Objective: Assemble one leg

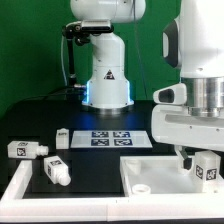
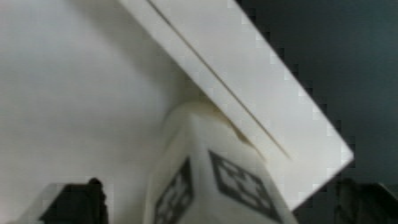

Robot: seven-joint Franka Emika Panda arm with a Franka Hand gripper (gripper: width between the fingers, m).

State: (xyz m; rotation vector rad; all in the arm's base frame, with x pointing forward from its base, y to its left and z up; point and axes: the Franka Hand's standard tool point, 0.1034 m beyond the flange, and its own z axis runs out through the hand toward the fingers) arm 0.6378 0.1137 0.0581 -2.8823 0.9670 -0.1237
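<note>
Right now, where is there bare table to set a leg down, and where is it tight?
Free: the black mat between the flat white marker board and the large white square tabletop, plus the strip before the white robot base. Crowded: the exterior view's left, where stubby white tagged legs lie, and the tabletop corner under the gripper.

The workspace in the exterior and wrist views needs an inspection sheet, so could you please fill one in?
Surface: black table, white frame along its near edge.
Job's things: one leg at the gripper, over the tabletop; three loose legs at the exterior view's left.
Clutter: marker board lying flat.
Grippers: fingers partly seen; grip on the leg cannot be confirmed.
Cables: black cable beside the arm base.
Surroundings: green backdrop.
</note>
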